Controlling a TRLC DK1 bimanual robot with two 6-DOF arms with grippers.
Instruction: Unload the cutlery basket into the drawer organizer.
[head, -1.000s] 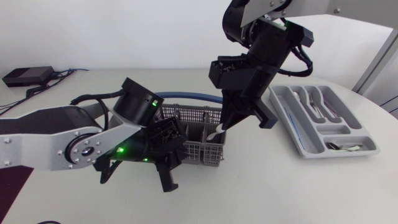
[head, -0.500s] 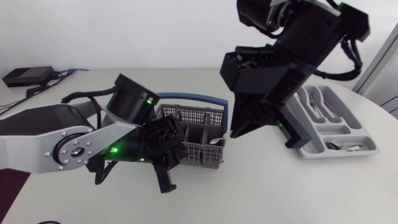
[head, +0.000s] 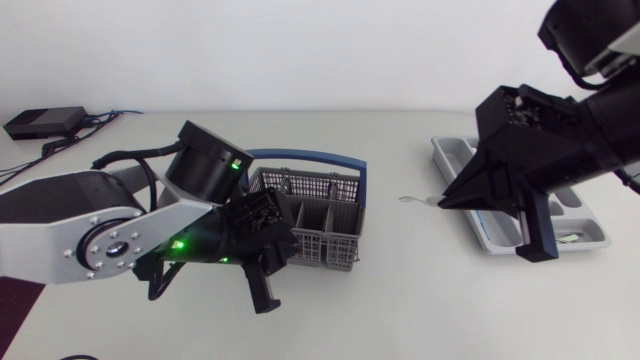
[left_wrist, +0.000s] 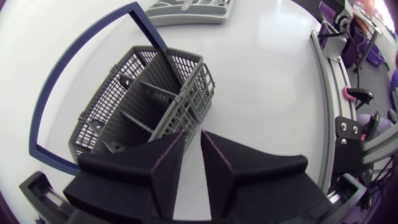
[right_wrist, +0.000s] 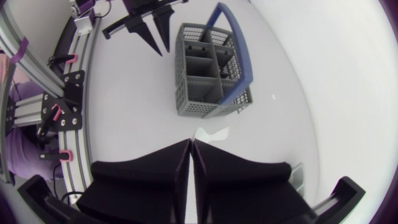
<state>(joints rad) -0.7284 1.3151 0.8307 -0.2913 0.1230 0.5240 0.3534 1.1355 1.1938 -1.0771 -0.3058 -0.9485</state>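
Right gripper (head: 442, 200), pinched tight on spoon (head: 413, 199), has swung from cutlery basket (head: 325, 250) at frame centre to drawer organizer (head: 452, 152) at right. Drop-off likely next. Left gripper (left_wrist: 193, 134) is empty with a narrow gap, beside basket.

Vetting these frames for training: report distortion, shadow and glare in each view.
Head view: even light, soft shadow under the cutlery basket, green lights glowing on the left arm. Left wrist view: fisheye bows the basket's blue handle. Right wrist view: same bowing; the pale utensil in the right gripper's jaws blends into the white table.
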